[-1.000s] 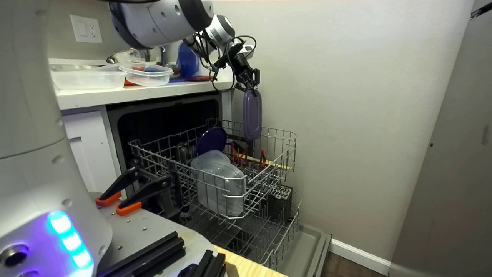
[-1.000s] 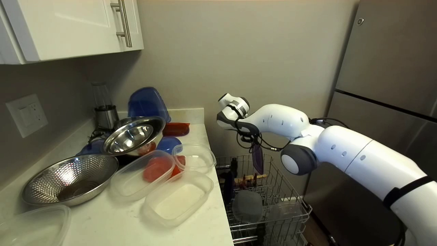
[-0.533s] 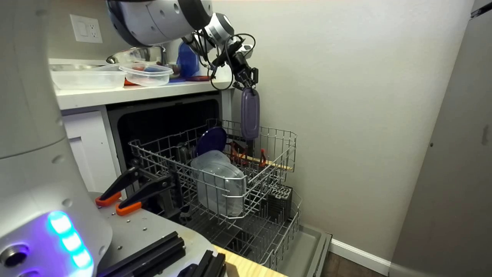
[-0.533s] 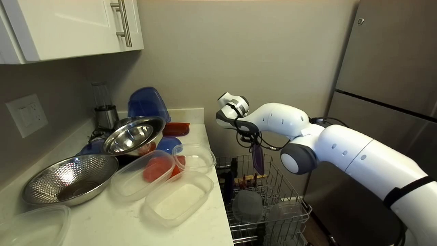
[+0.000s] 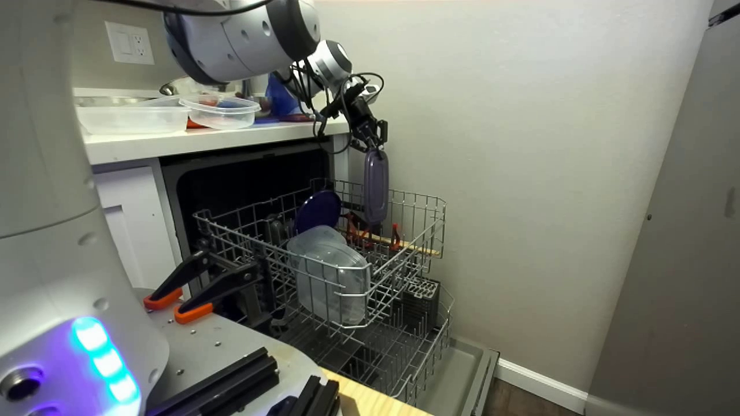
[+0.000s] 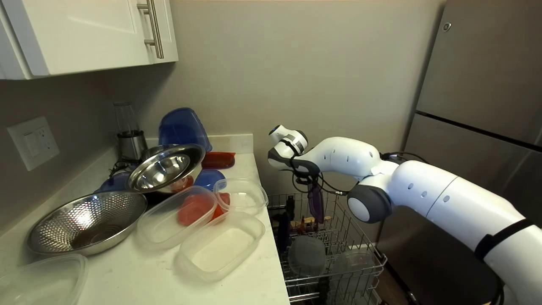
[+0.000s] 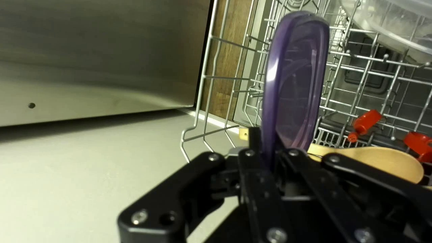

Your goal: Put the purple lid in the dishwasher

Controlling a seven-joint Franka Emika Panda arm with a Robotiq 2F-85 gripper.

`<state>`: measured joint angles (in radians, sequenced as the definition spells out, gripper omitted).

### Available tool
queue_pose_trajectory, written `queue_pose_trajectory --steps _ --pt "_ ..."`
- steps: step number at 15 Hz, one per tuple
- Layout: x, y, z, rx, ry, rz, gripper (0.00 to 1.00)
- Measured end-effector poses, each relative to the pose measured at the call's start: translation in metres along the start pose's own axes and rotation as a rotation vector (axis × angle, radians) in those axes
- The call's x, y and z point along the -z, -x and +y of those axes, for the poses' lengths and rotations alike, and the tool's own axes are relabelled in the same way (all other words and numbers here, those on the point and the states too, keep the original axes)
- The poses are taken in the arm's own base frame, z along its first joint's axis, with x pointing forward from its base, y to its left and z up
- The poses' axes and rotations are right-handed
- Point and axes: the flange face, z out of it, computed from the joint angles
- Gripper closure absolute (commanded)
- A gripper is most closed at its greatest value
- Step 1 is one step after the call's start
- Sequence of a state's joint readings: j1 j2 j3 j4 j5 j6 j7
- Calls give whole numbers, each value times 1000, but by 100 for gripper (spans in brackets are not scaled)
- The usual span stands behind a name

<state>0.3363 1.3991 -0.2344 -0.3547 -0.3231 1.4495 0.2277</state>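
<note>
One end effector [image 7: 268,143], jaws nearly together on purple lid [image 7: 297,81]

Over the dishwasher's grey metal-wire upper rack [image 5: 248,238], a black gripper [image 5: 374,148] holds a flat purple plastic lid [image 5: 376,188] upright; inside the rack stands a translucent plastic container [image 5: 332,280].

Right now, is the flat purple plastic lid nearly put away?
Nearly. Done: the dark dishwasher is open, its pale wire upper rack out. In hand: the black two-fingered gripper holds the purple lid upright over the rack. Left: probably lowering it and letting go.
</note>
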Motion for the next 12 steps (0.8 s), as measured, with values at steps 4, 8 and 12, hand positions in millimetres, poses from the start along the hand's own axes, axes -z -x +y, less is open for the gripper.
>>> queue_pose_trajectory --steps 4,8,12 --pt "-16 -8 -13 13 -5 45 94" --pt "-33 -10 -16 16 8 40 94" --pt "-41 -13 -4 0 23 31 94"
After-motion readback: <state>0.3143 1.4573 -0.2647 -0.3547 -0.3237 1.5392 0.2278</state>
